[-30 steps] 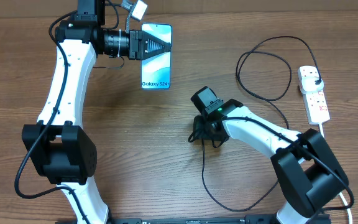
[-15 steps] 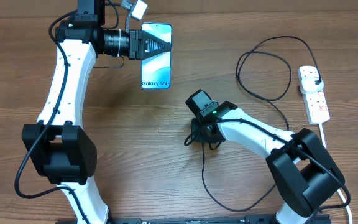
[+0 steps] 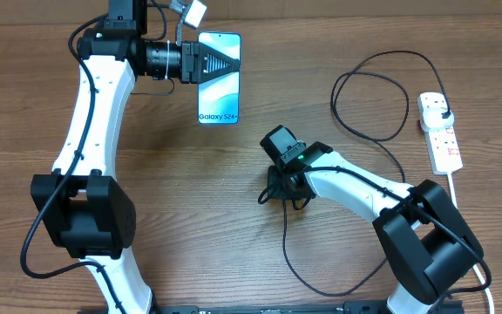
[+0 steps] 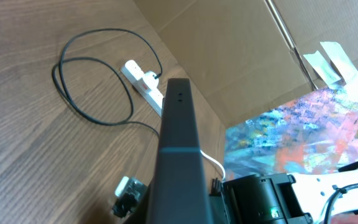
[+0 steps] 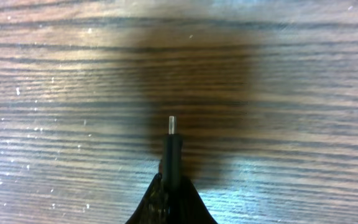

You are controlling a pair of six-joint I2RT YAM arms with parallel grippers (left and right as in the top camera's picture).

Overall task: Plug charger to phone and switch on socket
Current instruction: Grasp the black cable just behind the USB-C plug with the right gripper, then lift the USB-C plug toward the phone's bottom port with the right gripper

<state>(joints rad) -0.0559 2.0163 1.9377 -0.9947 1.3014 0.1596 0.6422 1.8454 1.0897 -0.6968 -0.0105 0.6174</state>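
The phone [image 3: 219, 96], its blue screen lit and facing up, is at the back left with my left gripper [image 3: 231, 64] shut across its upper half. In the left wrist view only its dark edge [image 4: 178, 143] shows, running up the middle and hiding the fingers. The charger [image 3: 369, 94] loops over the table from its white plug in the white socket [image 3: 444, 139] at the right edge. My right gripper [image 3: 274, 188] is low over the table centre, shut on the connector end [image 5: 172, 146], whose metal tip sticks out ahead of the fingers [image 5: 157, 196]. The socket [image 4: 143, 81] also appears in the left wrist view.
A cardboard wall [image 4: 241, 56] stands behind the table. The socket's white cord [image 3: 453, 181] runs toward the front right, past the right arm's base [image 3: 430, 240]. The black cable sweeps down near the front edge [image 3: 321, 283]. The left arm's base [image 3: 181, 308] stands front left.
My right gripper has shut on the charger's connector end and shifted slightly left. The left arm and the phone have stayed where they were.
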